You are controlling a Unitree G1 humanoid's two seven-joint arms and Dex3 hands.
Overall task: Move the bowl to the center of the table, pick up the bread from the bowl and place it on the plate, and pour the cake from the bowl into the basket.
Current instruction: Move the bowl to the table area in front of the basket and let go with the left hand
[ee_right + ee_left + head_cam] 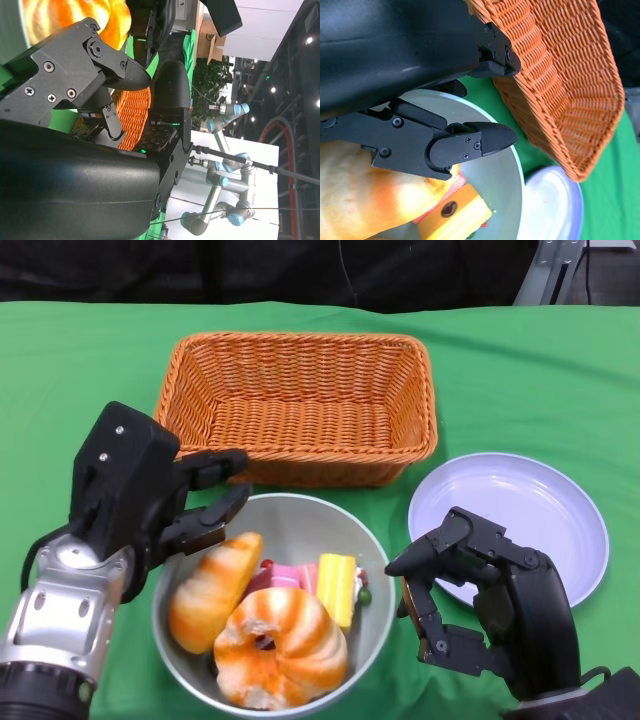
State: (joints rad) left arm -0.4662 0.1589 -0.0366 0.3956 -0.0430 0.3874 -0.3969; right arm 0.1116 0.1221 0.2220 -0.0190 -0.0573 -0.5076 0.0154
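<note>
Already the bowl (pixel 275 530) sat just in front of the basket (pixel 298 405), the bread (pixel 280 645) inside. Both hands, left (pixel 150 495) and right (pixel 485 600), flanked it, only the left spread wide, both holding nothing. A one-sided grab could tip it and spill the cake (pixel 335 587).

Rectangular orange wicker basket (pixel 300 405) with rough woven walls, smooth glossy pale lavender plate (pixel 560 502), smooth matt grey bowl (pixel 300 525), matt green cloth table cover (pixel 520 370), glazed golden bread ring (pixel 280 645), matt black plastic hands (pixel 165 505) on brushed silver metal forearms (pixel 55 615)
</note>
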